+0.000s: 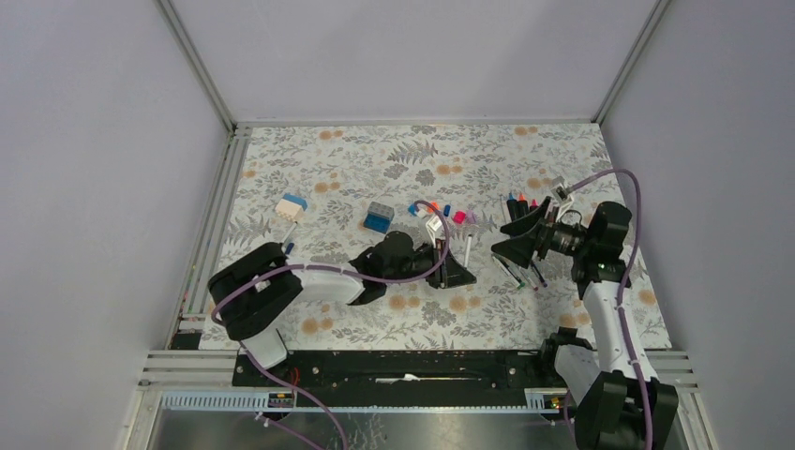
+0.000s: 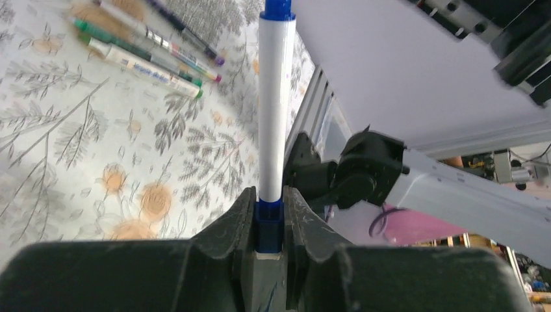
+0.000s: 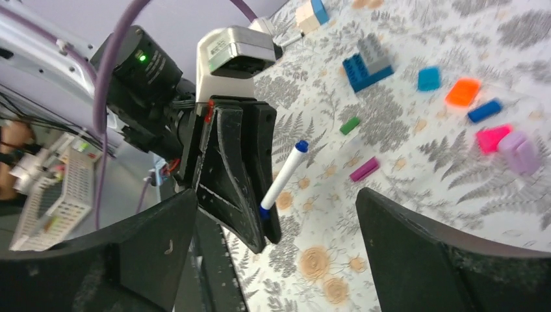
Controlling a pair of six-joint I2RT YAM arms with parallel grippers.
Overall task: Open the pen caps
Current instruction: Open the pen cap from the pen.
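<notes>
Left fingers pinch a white pen; right fingers spread wide, loose caps and block beyond.

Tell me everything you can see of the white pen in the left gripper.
The white pen is a slim, smooth, plastic-looking barrel, blue at both ends. The left gripper is shut on one blue end, so it sticks straight out from the fingers, above the table. Nothing else touches it; the right gripper stands open, apart from it.
</notes>
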